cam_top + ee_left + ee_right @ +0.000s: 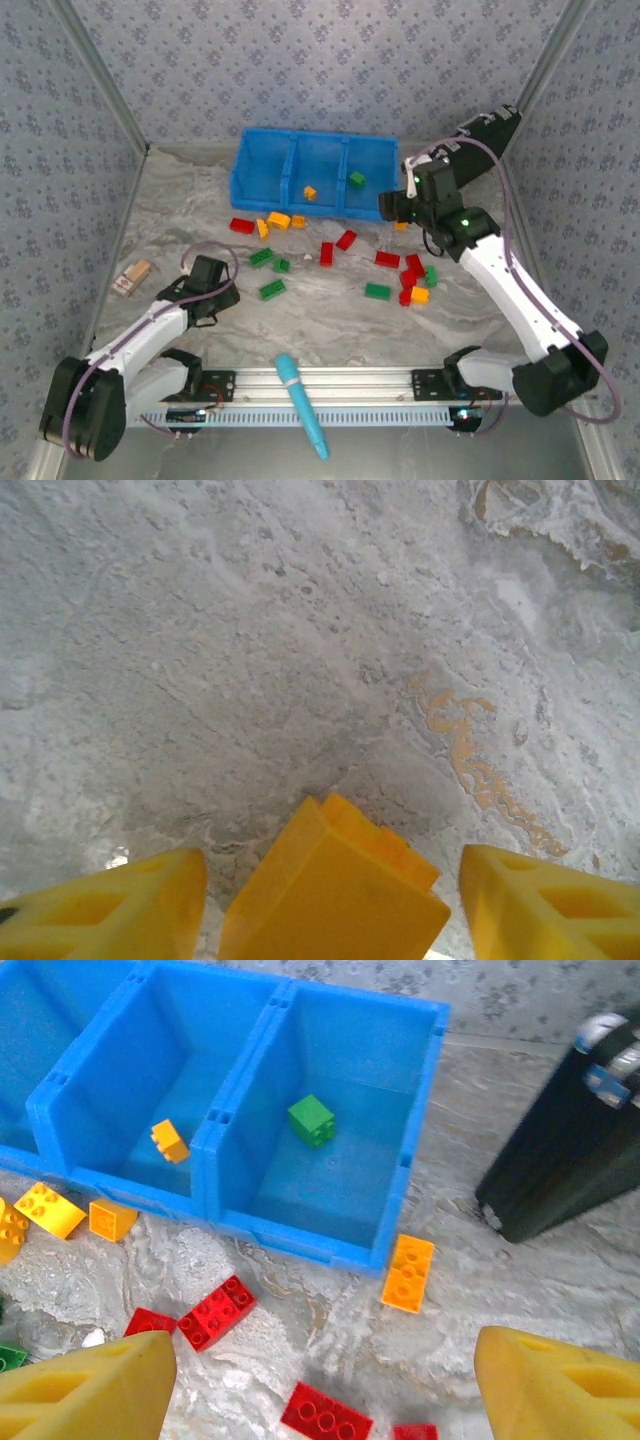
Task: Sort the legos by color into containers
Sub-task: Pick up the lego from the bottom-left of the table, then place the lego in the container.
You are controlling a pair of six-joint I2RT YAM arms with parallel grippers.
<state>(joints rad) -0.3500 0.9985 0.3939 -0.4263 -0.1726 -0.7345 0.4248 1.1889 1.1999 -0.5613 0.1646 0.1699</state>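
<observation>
Broadly, the marble tabletop (330,320) carries a blue three-compartment bin (262,205) at twelve o'clock. A black case (560,1150) stands at three o'clock of the bin. The right gripper (325,1360) hovers at two o'clock of the tabletop, just before the bin's right compartment, its fingers spread wide with nothing between them. The left gripper (332,855), at eight o'clock, hangs low over bare marble. Its fingers stand apart on either side of an orange-yellow brick (335,910), a thin gap showing on each side. A cyan pen-like tool (302,405) lies at six o'clock. Red, green and orange legos (346,239) lie scattered mid-tabletop. One orange brick (310,192) sits in the middle compartment, one green brick (356,179) in the right.
</observation>
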